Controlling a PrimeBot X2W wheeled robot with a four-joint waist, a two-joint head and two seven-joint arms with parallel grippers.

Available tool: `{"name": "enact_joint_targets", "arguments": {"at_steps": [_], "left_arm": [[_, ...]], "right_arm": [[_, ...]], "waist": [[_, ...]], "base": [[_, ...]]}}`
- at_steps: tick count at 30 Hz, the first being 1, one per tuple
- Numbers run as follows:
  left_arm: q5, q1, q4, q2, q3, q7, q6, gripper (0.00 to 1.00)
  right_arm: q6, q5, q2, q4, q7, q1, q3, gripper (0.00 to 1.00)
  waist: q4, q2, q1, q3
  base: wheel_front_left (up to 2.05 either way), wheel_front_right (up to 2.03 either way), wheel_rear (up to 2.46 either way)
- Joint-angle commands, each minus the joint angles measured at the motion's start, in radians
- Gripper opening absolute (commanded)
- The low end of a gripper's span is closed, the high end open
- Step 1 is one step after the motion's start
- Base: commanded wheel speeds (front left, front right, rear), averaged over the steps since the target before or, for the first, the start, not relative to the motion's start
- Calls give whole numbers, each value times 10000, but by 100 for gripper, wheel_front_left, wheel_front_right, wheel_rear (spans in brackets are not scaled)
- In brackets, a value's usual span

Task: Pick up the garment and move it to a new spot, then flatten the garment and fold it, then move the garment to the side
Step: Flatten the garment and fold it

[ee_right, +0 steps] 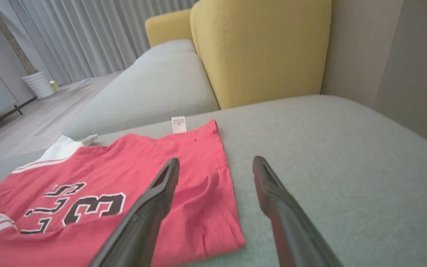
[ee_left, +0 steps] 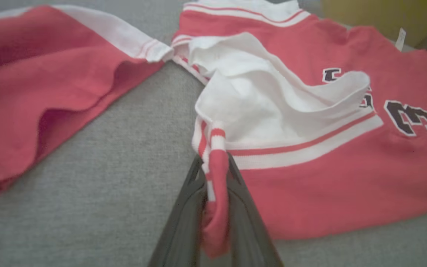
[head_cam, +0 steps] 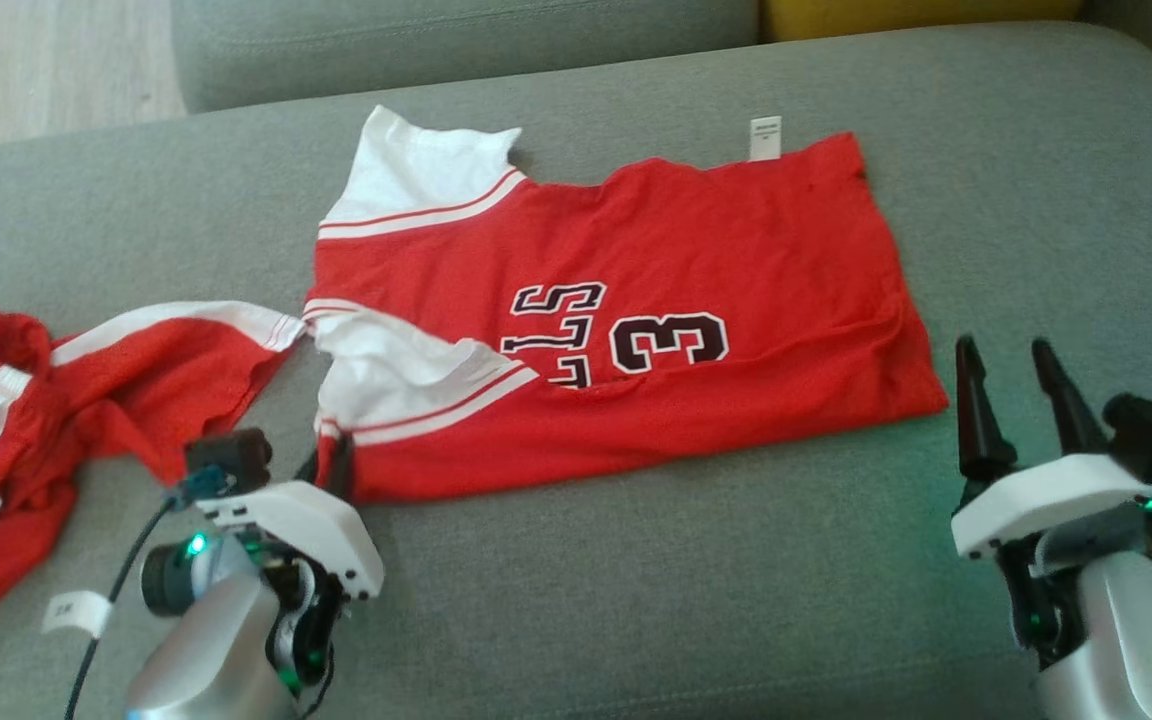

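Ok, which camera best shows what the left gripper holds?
The left wrist view: close up, the left gripper is shut on the garment's striped trim. In the head view its wrist partly hides the grip; the right wrist view shows the garment's other end.

I see the garment (head_cam: 696, 250) as matt red cloth with ribbed white trim. The couch (head_cam: 636, 620) is coarse grey woven fabric. My right gripper (head_cam: 1002, 350) has 2 matt dark plastic fingers (head_cam: 981, 420) on a smooth white shell.
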Motion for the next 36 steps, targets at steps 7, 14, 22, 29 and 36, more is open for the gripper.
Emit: {"name": "enact_joint_targets", "arguments": {"at_steps": [7,14,22,29,36], "left_arm": [[272,-395,-1482,491,397,-626,95,0],[390,-270,-2462,596,180,-355,209,0],[430,-149,-3283,773,86,-88,397,0],[420,-157,-3498,896,128,-39,541,0],[233,95,-3333,1048,116,209,512,0]], "right_arm": [[35,14,303,1324,910,-916,-610,100],[35,-368,407,2387,1297,-1534,-1183,100],[35,-758,439,3385,1492,-2279,-1360,100],[35,-519,442,3803,1534,-2536,-1120,0],[35,-255,201,3532,1726,-2267,-831,0]], "waist": [[480,0,0,272],[733,0,0,553],[912,0,0,894],[953,0,0,946],[895,0,0,563]], "base": [[0,0,0],[0,0,0],[0,0,0],[0,0,0],[0,0,0]]}}
